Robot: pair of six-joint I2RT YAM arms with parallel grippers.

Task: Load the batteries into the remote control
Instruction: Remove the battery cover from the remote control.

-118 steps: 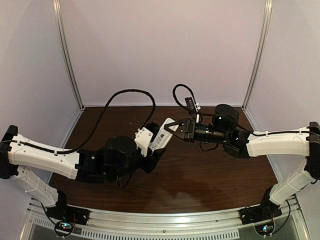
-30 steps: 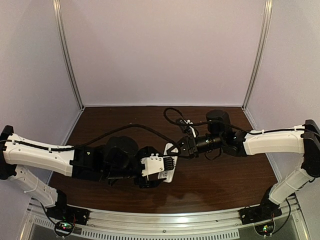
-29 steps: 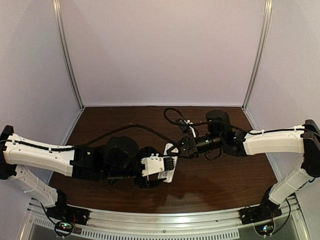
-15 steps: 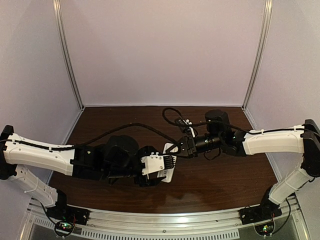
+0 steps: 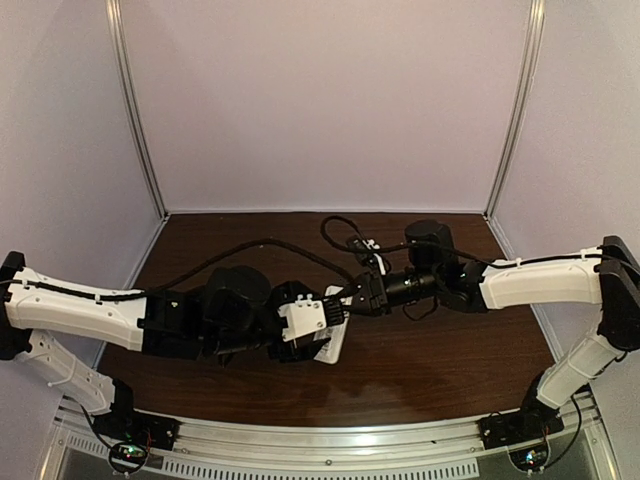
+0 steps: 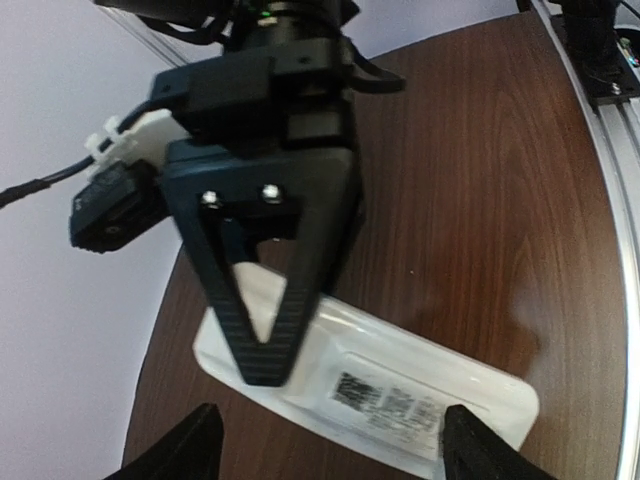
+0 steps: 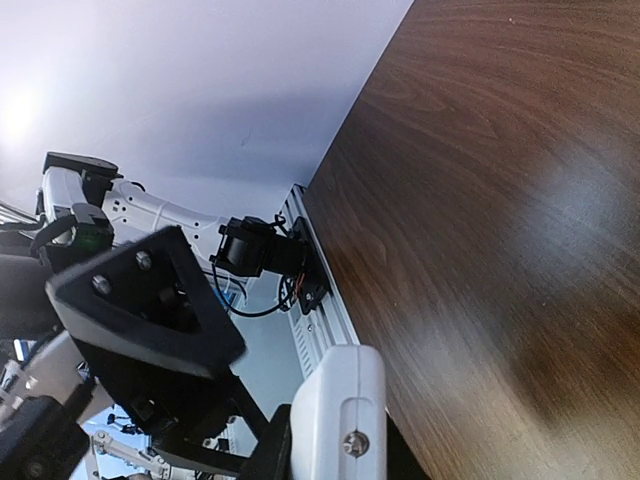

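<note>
Between the left gripper's (image 6: 335,448) spread fingers (image 6: 195,445): the remote control (image 6: 430,365), white, held up off the table (image 6: 480,200), printed label (image 6: 385,395) facing up. Fingers stand wide apart, one to each side of the handset; can't tell whether they touch it.

Just past them, the right gripper (image 6: 265,365) comes in from the far side, fingers nearly closed. They grip the remote near one end. Nothing else visible between those tips. No batteries seen in any view; the bay is not visible, so can't say whether cells are in.

Judged step: holding the remote up in the right gripper while the open left gripper is around it. Next move calls for a firm hold on the handset and a short, straight push. A slip would skate the remote across the wood.

Farther out: cable (image 5: 270,245) looping over the left arm, base rail (image 6: 625,170). The two wrists crowd each other, which is the main obstruction.
</note>
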